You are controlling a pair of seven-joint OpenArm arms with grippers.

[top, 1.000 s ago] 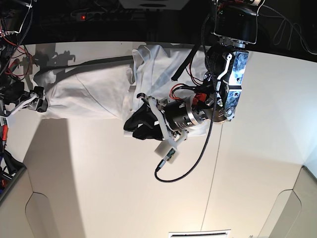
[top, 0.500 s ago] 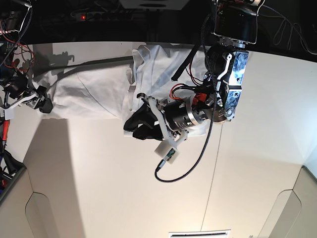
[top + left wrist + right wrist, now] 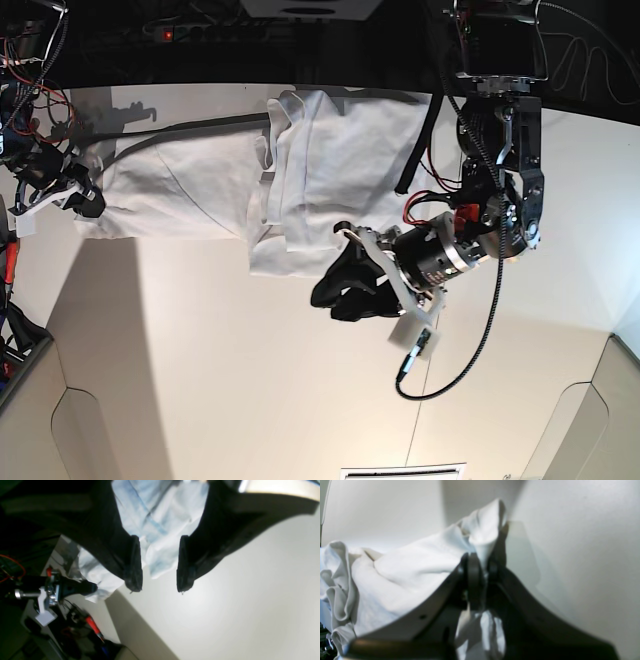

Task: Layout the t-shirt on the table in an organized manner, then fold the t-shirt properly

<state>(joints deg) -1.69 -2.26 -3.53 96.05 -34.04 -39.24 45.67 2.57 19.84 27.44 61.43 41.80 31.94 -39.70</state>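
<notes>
The t-shirt (image 3: pixel 200 190) lies spread on the table (image 3: pixel 250 380), along its far edge. The right gripper (image 3: pixel 85 200) sits at one end of the cloth, with a fold of it between the fingers (image 3: pixel 472 580). The left gripper (image 3: pixel 345 290) is over the table just beside the near hem, at the other end.

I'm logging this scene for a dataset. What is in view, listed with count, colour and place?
t-shirt: one, white, spread along the far side of the table.
table: one, white, under everything.
cables: several, red and black, far left corner.
right gripper: one, black, at the shirt's left end, shut on a pinch of the t-shirt.
left gripper: one, black, jaws apart over the shirt's near edge, holding nothing.
</notes>
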